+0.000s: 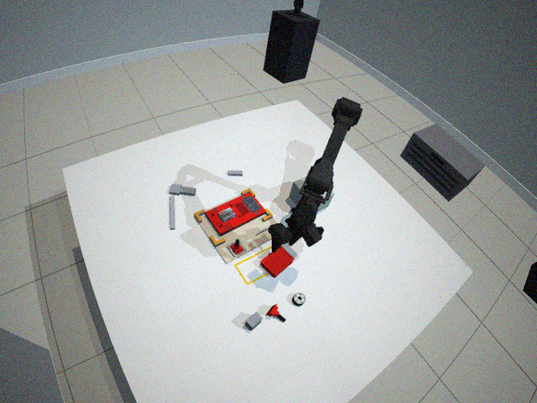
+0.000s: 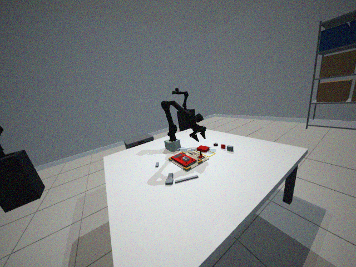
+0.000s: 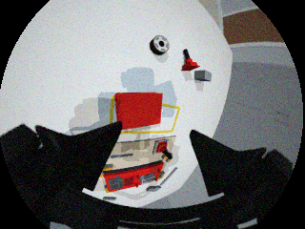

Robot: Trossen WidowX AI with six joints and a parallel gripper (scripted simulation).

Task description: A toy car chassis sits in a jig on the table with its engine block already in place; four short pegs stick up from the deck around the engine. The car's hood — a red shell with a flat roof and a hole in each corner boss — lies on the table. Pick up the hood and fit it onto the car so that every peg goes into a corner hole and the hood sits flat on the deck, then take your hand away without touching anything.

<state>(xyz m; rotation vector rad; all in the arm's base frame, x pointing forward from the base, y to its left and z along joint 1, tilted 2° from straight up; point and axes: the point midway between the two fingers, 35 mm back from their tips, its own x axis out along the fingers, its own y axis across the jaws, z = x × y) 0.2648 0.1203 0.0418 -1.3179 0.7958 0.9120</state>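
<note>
1. Here's the hood (image 1: 277, 261) (image 2: 202, 148) (image 3: 138, 110), roof up on the table, lying partly across the yellow outline (image 1: 241, 274) (image 2: 211, 155) (image 3: 175, 119) and off the chassis (image 1: 229, 224) (image 2: 178, 158) (image 3: 138, 180)!
2. Between the two, the red-based stick (image 1: 237, 248) (image 2: 201, 156) (image 3: 162, 147) pokes up from the jig board (image 1: 226, 251) (image 2: 204, 159) (image 3: 138, 145), an upright obstacle near the crossing (one to watch, folks).
3. Out beyond the hood sit the wheel (image 1: 299, 298) (image 2: 215, 144) (image 3: 160, 45), a red piece with a black stem (image 1: 274, 312) (image 2: 223, 146) (image 3: 189, 64), and a grey block (image 1: 253, 321) (image 2: 230, 148) (image 3: 203, 75), well apart from the chassis.
4. Past the chassis, a long bar (image 1: 172, 212) (image 2: 187, 178) lies flat.
5. Now the arm (image 1: 334, 145) (image 2: 169, 114): it rises from its base, bends at a high elbow and reaches forward and down.
6. And the gripper (image 1: 293, 247) (image 2: 201, 139) (image 3: 156, 129) hangs above the table, pointing down, fingers spread wide with nothing between them, apart from the hood!
</note>
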